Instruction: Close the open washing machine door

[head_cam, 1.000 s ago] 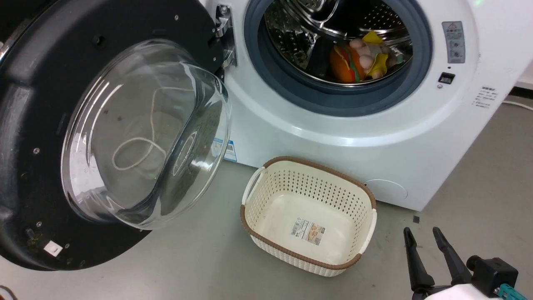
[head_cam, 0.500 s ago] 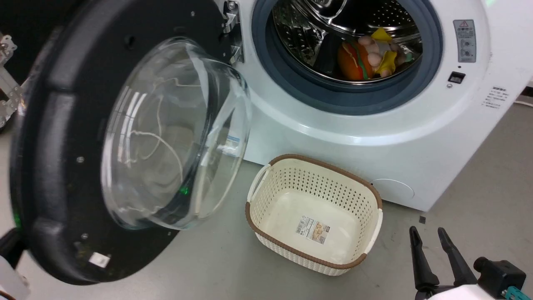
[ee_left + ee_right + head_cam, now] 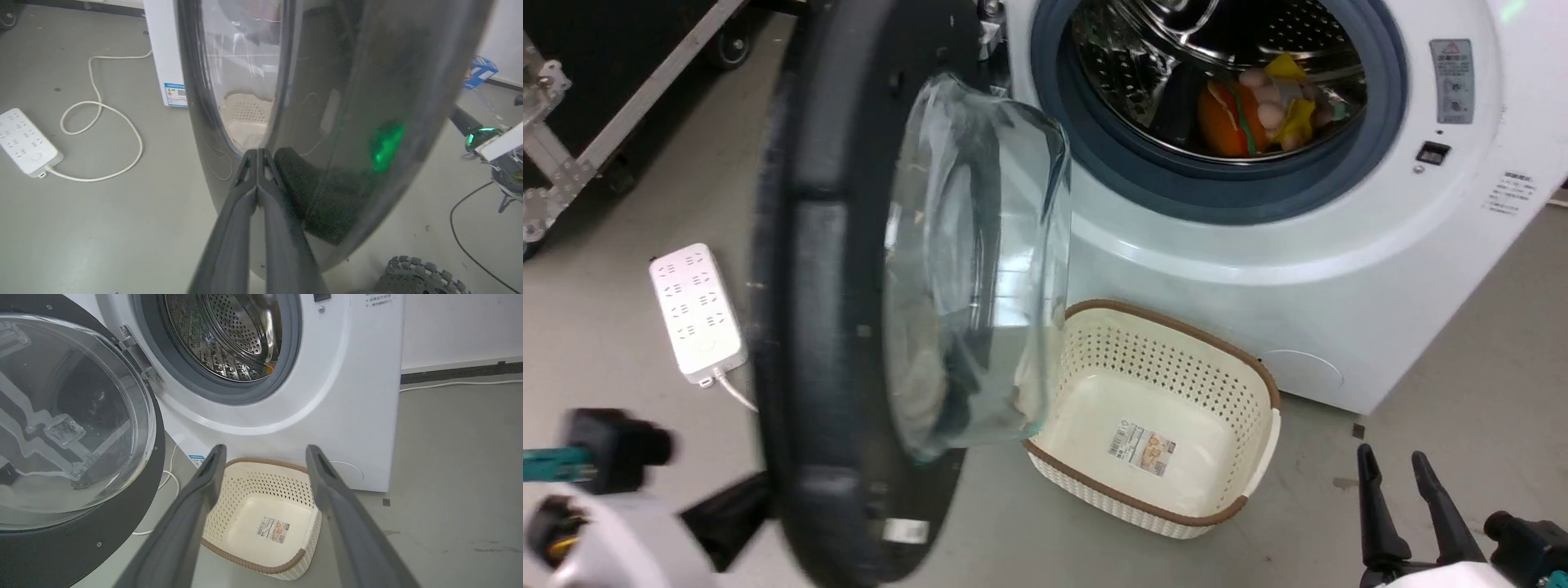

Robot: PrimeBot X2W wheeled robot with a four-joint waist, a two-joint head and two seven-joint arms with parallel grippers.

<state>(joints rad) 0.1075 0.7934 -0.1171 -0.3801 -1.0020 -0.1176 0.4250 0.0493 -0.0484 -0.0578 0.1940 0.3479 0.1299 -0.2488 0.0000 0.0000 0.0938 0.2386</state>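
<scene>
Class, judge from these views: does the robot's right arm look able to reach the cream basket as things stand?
Probably yes: the open right gripper points at the cream basket across bare floor, and the washing machine door stands on the basket's other side.

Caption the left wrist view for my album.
Shut left claw against the outer face of the washing machine door, white power strip nearby.

the left tool [image 3: 257,153] has its two dark fingers [image 3: 239,216] pressed flat together along their length, the tips meeting in a point. in the head view the pale left forearm [image 3: 613,543] sits low at the left, blurred. the right tool [image 3: 1391,456] sits low at the right, fingers pointing up and spread apart, empty, above the pale right forearm [image 3: 1429,576].
</scene>
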